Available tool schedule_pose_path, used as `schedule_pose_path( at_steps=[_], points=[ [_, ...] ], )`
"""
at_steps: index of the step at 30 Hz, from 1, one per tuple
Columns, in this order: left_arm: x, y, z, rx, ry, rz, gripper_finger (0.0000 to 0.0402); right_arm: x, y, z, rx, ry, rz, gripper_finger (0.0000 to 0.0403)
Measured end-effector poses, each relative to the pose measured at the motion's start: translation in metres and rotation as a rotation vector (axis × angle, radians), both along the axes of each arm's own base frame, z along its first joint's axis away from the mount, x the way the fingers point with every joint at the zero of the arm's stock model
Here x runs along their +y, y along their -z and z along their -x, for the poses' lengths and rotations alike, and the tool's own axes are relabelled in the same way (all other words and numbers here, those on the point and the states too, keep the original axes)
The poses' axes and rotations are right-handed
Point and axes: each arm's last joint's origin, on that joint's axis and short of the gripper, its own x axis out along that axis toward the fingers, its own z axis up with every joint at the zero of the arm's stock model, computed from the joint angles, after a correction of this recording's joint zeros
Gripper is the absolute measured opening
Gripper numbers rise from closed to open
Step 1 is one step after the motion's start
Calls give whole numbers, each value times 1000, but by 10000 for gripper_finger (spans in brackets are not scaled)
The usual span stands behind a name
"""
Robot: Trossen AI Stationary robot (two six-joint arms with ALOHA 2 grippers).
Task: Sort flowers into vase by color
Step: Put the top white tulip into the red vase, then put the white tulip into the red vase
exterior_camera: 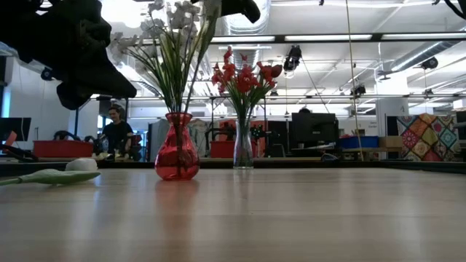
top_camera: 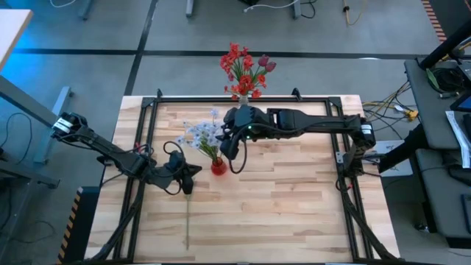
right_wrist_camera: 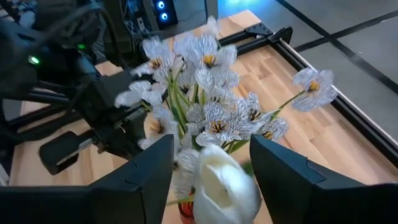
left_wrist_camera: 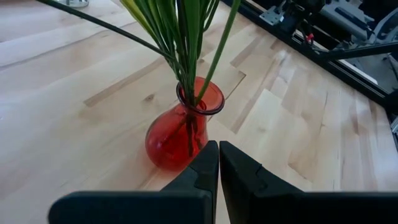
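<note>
**White bud between the right jaws, above the red vase**

Right gripper point(right_wrist_camera: 211, 174) hangs over the red vase point(top_camera: 218, 167) near the middle of the worktop point(top_camera: 294, 213). Its jaws stand apart; a white tulip-like bud point(right_wrist_camera: 225, 183) sits in the gap. Whether the pads touch it I cannot tell; it looks let go.

The bud's stem presumably runs down into the vase mouth, hidden behind the pale blue-white clusters point(right_wrist_camera: 211, 112) crowding the gripper.

Left gripper point(left_wrist_camera: 217, 168) is shut on nothing, just beside the red vase toward the left edge and pointing at it, so the left arm is nearer.

One more white flower point(top_camera: 188, 210) lies flat, stem along the worktop toward the front edge, by the left arm.

The clear vase point(top_camera: 243, 96) of red flowers point(top_camera: 246, 66) stands at the back edge, well apart.

Judgement: withdraw straight up, since the blooms could snag.
</note>
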Motion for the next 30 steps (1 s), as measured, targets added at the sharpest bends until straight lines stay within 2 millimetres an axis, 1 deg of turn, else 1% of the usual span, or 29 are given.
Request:
schedule_pose_path(
  at_steps=[9, 14, 19, 21, 23, 27, 30],
  points=[
    [0, -1, 0, -7, 0, 3, 0, 0, -18, 13, -40, 11, -10, 206],
    [0, -2, 0, -15, 0, 8, 0, 0, -25, 15, -57, 8, -4, 206],
    [0, -3, 0, -22, 1, 11, 0, 0, -47, 20, -121, 2, 7, 199],
    [0, -3, 1, -23, 1, 12, 0, 1, -56, 24, -132, 2, 9, 183],
    [0, -4, 1, -25, 2, 13, 0, 1, -64, 28, -126, -6, 21, 156],
    [1, -6, 1, -32, 9, 5, 0, 2, -76, 39, -86, -18, 34, 86],
    [1, -8, 3, -43, 13, 3, 0, 7, -87, 54, -34, -30, 37, 33]
  ],
)
